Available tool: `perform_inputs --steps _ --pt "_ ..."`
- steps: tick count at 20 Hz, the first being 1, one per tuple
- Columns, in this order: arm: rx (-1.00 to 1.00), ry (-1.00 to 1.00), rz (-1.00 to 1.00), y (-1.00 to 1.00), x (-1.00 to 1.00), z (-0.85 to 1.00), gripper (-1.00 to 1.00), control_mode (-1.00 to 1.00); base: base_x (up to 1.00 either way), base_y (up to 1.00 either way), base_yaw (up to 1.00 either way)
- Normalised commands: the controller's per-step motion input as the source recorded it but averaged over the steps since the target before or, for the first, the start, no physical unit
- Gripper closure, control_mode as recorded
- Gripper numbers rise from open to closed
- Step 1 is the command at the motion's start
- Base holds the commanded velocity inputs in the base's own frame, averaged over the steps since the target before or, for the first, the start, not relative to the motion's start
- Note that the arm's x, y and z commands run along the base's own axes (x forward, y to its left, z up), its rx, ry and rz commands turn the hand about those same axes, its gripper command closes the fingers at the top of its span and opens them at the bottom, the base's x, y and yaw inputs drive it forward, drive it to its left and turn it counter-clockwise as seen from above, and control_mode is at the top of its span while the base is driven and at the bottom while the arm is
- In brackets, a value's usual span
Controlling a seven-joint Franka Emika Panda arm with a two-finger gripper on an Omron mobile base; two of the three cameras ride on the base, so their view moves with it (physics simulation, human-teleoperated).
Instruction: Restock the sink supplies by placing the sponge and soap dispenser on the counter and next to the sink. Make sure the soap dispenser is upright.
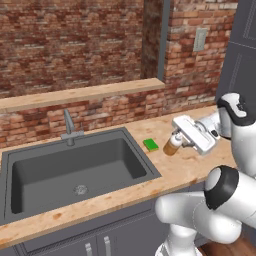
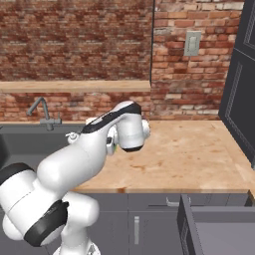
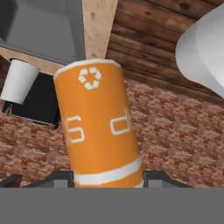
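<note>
Soap dispenser gripped above surface, right of sink.

Largest to smallest: tan wood-grain surface [image 1: 200,167]; dark grey sink [image 1: 35,175] recessed at its left, slim faucet [image 1: 69,127] at rear rim; white arm reaching over surface; fingers [image 1: 176,141] closed on orange soap dispenser [image 1: 173,145], tilted, just right of sponge; contact with surface not determinable. Green sponge [image 1: 151,145] lying flat beside sink's right rim.

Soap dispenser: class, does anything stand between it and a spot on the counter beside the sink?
Nothing visible does. The soap dispenser sits tilted in the gripper over bare counter. The sponge already lies by the sink rim, leaving open wood beside it.
</note>
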Motion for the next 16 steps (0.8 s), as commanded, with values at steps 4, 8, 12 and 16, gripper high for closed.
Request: perform_inputs --steps 4,8,12,16 --pt "0.00 0.00 0.00 -0.16 0.07 -0.27 1.00 -1.00 0.00 0.00 0.00" --pt "-0.01 0.00 -0.01 -0.24 0.02 -0.16 1.00 -1.00 0.00 0.00 0.00" --pt "0.00 0.00 -0.01 -0.25 0.01 -0.06 1.00 -1.00 0.00 0.00 0.00" --pt "0.00 0.00 -0.02 -0.13 0.07 -0.09 1.00 -1.00 0.00 0.00 0.00"
